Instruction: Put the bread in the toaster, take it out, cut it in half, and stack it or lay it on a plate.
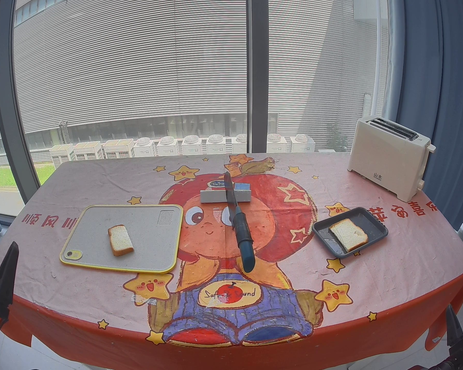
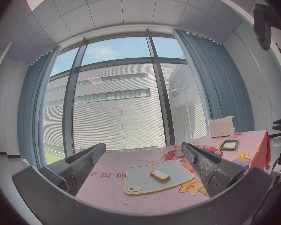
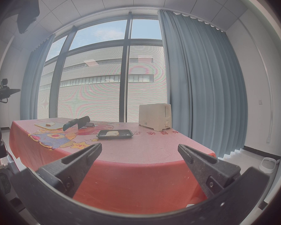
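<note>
- Left gripper (image 2: 142,147): lower-left corner of the head view, short of the table's near edge. Fingers spread wide, with nothing between them and touching nothing.
- Cutting board (image 1: 149,242): grey with a yellow rim, left of centre in the head view, flat on the printed tablecloth (image 1: 406,278).
- Bread piece (image 1: 120,239): small, narrow and crusted, lying flat near the middle of the board. Judged light, soft and easily crushed. Best taken across its two long crust edges with a gentle close, because it lies low and the fingers must reach nearly to the board.
- Knife (image 1: 239,222): centre of the head view, blade propped on a small white rest (image 1: 225,193), dark handle pointing toward the near edge. Judged stiff and smooth, and best held by the handle at mid-length.
- Tray (image 1: 370,222): dark, rectangular and shallow, right of centre in the head view, serving as the plate.
- Bread slice (image 1: 348,234): broader than the board piece, lying flat inside the tray and well apart from that piece. Judged as soft and crumbly as the other. The tray's raised rim leaves little room, so a grip across opposite crusts looks best.
- Toaster (image 1: 390,155): cream-coloured, upper right of the head view, just behind the tray. No bread rises above its slots.
- Right gripper (image 3: 140,147): lower-right corner of the head view, off the table edge. Fingers wide apart, empty and clear of everything.
</note>
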Motion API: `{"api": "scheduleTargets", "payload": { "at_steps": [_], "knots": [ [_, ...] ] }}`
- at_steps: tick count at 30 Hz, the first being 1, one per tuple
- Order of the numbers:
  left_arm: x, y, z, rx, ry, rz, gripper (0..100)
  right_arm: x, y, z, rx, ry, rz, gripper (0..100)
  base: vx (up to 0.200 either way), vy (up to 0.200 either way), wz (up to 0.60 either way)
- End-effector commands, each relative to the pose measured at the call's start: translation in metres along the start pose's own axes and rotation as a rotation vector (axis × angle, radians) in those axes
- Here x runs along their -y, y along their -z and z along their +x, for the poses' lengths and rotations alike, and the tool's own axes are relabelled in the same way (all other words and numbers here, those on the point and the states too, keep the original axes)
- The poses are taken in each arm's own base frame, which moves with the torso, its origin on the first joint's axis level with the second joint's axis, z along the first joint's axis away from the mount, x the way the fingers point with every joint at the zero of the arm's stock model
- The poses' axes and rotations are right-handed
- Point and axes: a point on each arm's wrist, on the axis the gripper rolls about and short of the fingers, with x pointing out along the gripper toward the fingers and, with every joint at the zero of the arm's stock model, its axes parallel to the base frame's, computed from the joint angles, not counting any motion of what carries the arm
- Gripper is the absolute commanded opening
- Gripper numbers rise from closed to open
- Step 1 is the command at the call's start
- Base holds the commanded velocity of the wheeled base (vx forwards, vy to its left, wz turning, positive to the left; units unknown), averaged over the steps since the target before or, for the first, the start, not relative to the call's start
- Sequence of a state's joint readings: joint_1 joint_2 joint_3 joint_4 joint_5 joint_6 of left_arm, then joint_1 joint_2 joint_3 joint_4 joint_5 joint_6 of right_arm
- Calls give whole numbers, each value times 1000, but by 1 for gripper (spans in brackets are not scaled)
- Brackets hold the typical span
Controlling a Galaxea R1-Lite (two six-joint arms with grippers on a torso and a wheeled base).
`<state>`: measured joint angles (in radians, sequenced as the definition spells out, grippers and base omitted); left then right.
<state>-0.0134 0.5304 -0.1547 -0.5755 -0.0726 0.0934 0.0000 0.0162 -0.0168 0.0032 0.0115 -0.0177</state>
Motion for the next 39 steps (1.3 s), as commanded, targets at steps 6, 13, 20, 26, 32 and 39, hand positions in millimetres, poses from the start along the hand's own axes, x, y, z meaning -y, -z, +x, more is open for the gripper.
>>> {"api": "scheduleTargets", "payload": {
  "at_steps": [6,13,20,26,32,39],
  "knots": [
    [-1,3,30,-124,64,35,100,0,5,0,-1,-1,-1,100,0,0,0],
    [-3,-16,48,-106,94,33,100,0,5,0,-1,-1,-1,100,0,0,0],
    [-4,-28,49,-187,111,23,100,0,5,0,-1,1,-1,100,0,0,0],
    [-5,-30,48,-304,105,14,100,0,5,0,-1,-1,-1,100,0,0,0],
    [-6,-42,52,-371,111,6,100,0,5,0,-1,-1,-1,100,0,0,0],
    [-9,-51,71,-447,114,-20,100,0,5,0,-1,-1,-1,100,0,0,0]
  ]
}}
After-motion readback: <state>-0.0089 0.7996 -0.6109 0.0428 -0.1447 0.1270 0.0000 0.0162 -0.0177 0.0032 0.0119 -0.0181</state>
